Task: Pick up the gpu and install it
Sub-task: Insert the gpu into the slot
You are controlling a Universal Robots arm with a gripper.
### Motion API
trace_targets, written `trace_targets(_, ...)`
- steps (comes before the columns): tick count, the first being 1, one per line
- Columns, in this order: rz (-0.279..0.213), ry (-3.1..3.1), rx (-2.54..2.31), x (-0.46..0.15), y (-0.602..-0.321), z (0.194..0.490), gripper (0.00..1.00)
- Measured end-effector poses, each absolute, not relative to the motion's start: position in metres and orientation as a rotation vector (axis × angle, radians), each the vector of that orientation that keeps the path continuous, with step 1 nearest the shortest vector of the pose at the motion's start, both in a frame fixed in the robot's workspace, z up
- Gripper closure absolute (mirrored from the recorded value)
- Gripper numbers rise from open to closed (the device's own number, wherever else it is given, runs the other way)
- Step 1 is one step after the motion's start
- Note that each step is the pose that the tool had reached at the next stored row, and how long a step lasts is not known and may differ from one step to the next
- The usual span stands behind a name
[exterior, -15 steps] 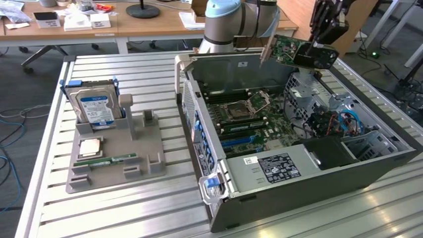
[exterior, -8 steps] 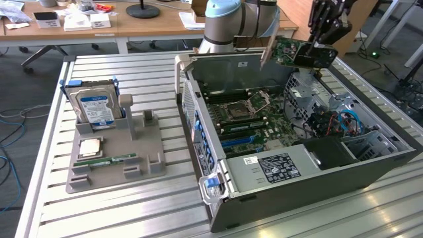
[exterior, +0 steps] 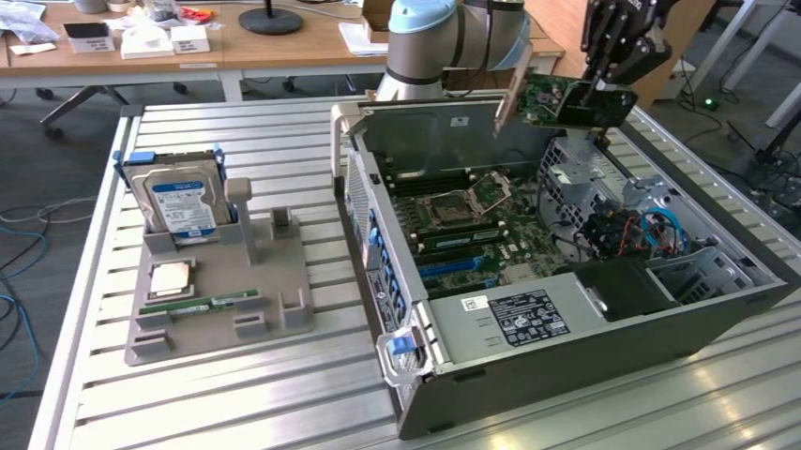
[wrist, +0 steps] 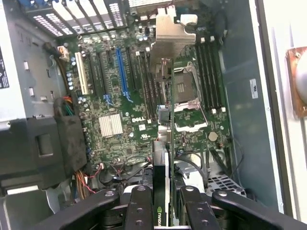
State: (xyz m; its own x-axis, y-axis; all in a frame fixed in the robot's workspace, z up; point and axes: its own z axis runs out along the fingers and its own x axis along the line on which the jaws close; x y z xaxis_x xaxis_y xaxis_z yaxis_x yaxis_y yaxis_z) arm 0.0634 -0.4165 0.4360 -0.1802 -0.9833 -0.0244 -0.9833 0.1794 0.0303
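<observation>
The gripper (exterior: 586,98) is clenched on the gpu (exterior: 541,96), which hangs edge-on between its fingers (wrist: 141,208). The card's pale metal bracket (wrist: 168,36) is at the end farthest from them, and it is held in the air above the open computer case (exterior: 588,347). Beneath the tool, inside the case, lies the Dell motherboard (wrist: 115,124) with its CPU socket (wrist: 186,91) under the card and a blue expansion slot (wrist: 122,72) off to one side. Well away from the gripper, outside the case, a grey holder tray (exterior: 213,328) carries an upright hard drive (exterior: 182,206), a processor chip (exterior: 172,277) and a RAM stick (exterior: 201,305) lying flat.
</observation>
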Motion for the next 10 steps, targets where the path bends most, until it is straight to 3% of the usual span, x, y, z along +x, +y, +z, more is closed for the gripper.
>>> trace_targets(10,-0.067,-2.404,2.025,0.0633,-0.4164,0.4359,0.73)
